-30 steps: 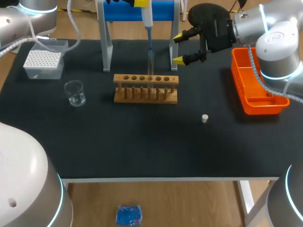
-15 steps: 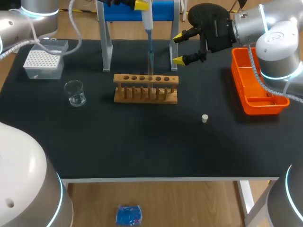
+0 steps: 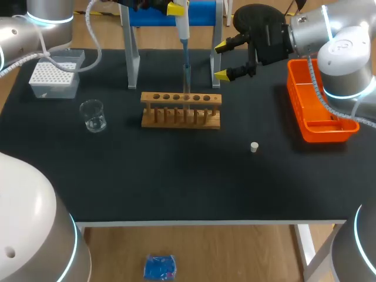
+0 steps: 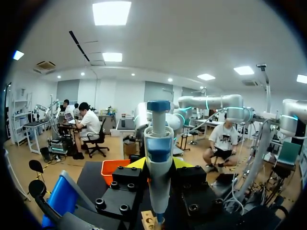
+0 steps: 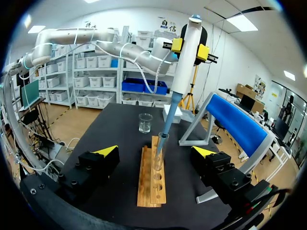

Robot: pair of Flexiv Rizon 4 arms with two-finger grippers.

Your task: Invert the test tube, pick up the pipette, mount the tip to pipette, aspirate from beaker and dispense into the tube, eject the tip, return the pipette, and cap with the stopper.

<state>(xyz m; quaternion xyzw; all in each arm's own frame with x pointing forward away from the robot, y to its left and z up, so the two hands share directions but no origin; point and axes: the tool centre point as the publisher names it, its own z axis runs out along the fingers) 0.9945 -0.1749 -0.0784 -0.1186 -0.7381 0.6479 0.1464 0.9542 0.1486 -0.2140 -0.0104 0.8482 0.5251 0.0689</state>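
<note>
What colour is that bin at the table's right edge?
Bright orange; the bin shows best in the head view.

A laboratory: the black counter [image 3: 176, 176] carries a wooden test-tube rack [image 3: 181, 110], a clear glass beaker [image 3: 93, 114] and a white pipette-tip box [image 3: 54, 79].

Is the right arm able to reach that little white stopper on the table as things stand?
Probably yes. The right gripper is open and empty, and the stopper stands alone on the bare table, apart from the wooden rack and the orange tray, with nothing over it.
</note>
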